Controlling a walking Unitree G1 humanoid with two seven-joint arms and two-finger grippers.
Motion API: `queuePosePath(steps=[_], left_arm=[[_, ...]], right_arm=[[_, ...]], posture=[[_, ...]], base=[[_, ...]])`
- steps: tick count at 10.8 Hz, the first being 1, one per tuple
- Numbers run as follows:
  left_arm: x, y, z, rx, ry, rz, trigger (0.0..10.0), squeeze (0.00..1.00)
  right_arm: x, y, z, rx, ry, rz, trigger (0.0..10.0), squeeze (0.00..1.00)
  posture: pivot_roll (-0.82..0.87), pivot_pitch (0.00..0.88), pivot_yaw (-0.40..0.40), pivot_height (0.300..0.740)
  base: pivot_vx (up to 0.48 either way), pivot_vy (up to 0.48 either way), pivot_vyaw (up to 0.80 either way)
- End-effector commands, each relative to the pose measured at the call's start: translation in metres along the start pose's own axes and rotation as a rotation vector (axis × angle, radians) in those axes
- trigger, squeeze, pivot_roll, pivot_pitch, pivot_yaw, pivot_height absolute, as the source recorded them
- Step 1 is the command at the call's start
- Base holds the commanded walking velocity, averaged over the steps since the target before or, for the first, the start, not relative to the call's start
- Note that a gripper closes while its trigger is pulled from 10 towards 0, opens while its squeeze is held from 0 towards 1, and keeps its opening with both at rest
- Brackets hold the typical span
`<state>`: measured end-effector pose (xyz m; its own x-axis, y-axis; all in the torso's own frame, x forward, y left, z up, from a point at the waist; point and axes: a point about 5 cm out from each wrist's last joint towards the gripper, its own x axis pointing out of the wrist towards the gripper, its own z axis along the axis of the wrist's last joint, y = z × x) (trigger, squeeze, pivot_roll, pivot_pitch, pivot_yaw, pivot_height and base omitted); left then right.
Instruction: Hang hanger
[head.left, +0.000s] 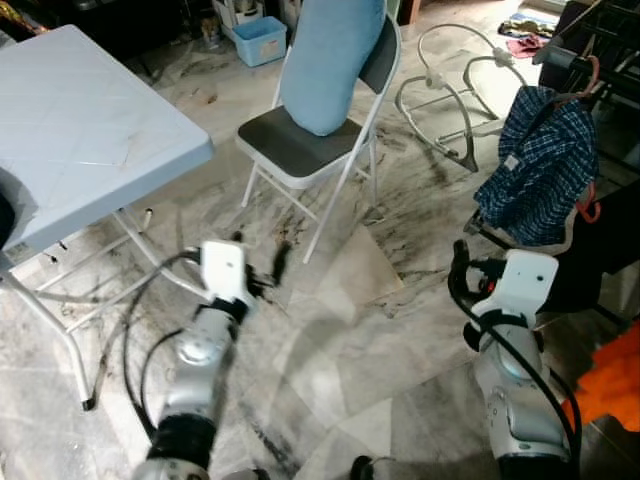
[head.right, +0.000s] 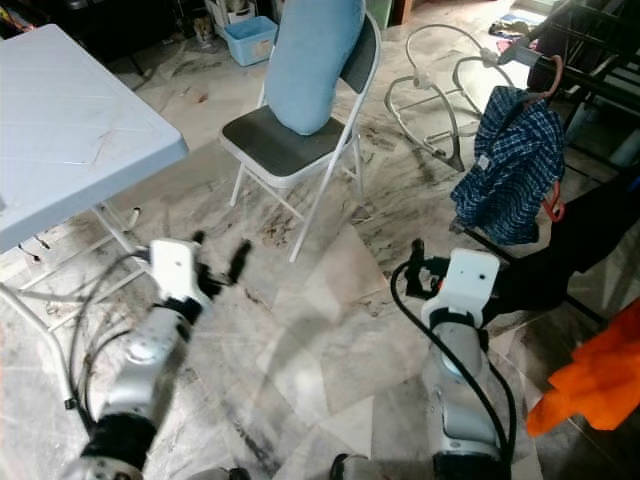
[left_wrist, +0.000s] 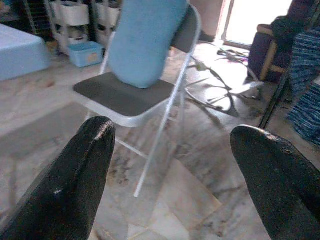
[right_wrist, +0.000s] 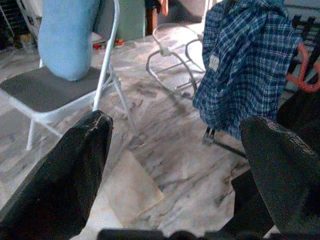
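At two o'clock, on the dark clothes rack (head.left: 600, 40), hangs a hanger (head.left: 580, 85) carrying a blue plaid shirt (head.left: 540, 165). The right gripper (right_wrist: 175, 165), fingers spread wide and empty, hovers low at four o'clock, apart from it. The left gripper (left_wrist: 170, 170), equally wide and empty, sits at eight o'clock. A folding chair (head.left: 310, 150) with a blue cushion (head.left: 330, 60) stands at twelve; a table (head.left: 80, 130) at ten.

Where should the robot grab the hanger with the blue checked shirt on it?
Probably the hanger neck, the bare pinkish curve just above the blue checked shirt. The shirt drapes over the shoulders and hides them, so only hook and neck show. The open right gripper faces the shirt, so coming from the front looks best.
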<state>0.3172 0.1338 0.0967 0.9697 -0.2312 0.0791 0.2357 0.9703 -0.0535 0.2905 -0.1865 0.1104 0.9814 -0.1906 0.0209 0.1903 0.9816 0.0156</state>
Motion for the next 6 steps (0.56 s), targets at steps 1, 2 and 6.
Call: queuePosePath(steps=[1,2,6], left_arm=[[0.001,-0.004,-0.003,-0.001,0.023,-0.027,10.0,0.0],[-0.001,-0.006,-0.003,-0.001,0.026,-0.05,10.0,0.0],[-0.007,-0.005,-0.013,-0.025,0.069,-0.041,10.0,0.0]], right_arm=[[-0.003,0.001,0.002,-0.023,-0.002,0.021,10.0,0.0],[-0.004,-0.001,0.002,-0.033,-0.004,0.012,10.0,0.0],[-0.009,-0.012,-0.003,-0.039,0.012,-0.056,10.0,0.0]], posture=[[-0.14,0.123,0.027,0.74],[-0.15,0.123,0.029,0.74],[-0.15,0.114,0.045,0.74]], base=[[0.0,0.244,-0.8],[0.0,0.255,-0.8],[0.0,0.26,-0.8]])
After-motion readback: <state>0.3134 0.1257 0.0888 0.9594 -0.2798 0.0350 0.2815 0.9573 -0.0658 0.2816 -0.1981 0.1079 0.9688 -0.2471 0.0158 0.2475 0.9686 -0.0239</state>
